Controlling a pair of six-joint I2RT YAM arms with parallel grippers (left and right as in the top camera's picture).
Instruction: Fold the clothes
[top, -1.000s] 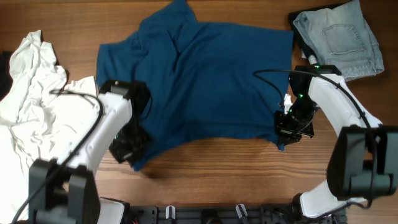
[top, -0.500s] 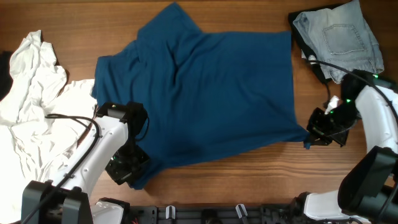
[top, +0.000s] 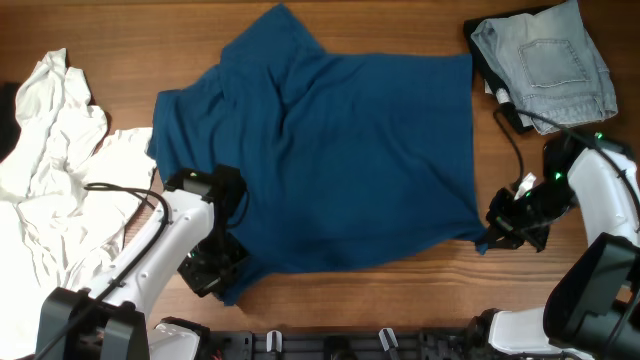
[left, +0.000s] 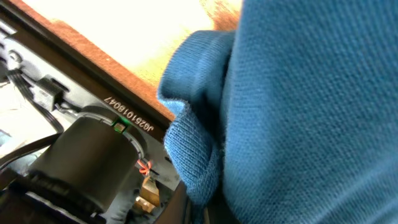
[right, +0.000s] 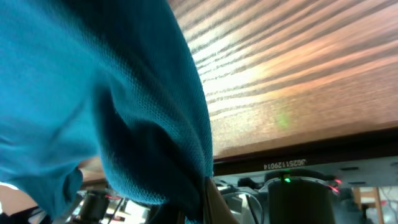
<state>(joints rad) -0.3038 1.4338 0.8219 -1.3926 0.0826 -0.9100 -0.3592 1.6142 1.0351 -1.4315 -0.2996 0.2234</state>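
The deep-blue T-shirt (top: 340, 150) of the clothes lies spread across the middle of the wooden table, neck end toward the far side. My left gripper (top: 215, 275) is shut on its near-left hem corner, close to the front edge. Over at the near-right hem corner, my right gripper (top: 495, 232) is shut on the cloth. In the left wrist view blue knit fabric (left: 298, 93) fills most of the frame and bunches down into the jaws. The right wrist view has the blue fabric (right: 93, 93) hanging in a fold that narrows into the jaws. A crumpled white shirt (top: 55, 170) lies at the far left.
Pale denim jeans (top: 545, 65) lie folded at the back right on a dark item (top: 510, 110). A black rail (top: 330, 345) runs along the table's front edge, just in front of both grippers. Bare wood (top: 530, 170) shows right of the shirt.
Both grippers have drawn the hem toward the front edge, the right one also going rightward. The blue T-shirt now lies wider and flatter.
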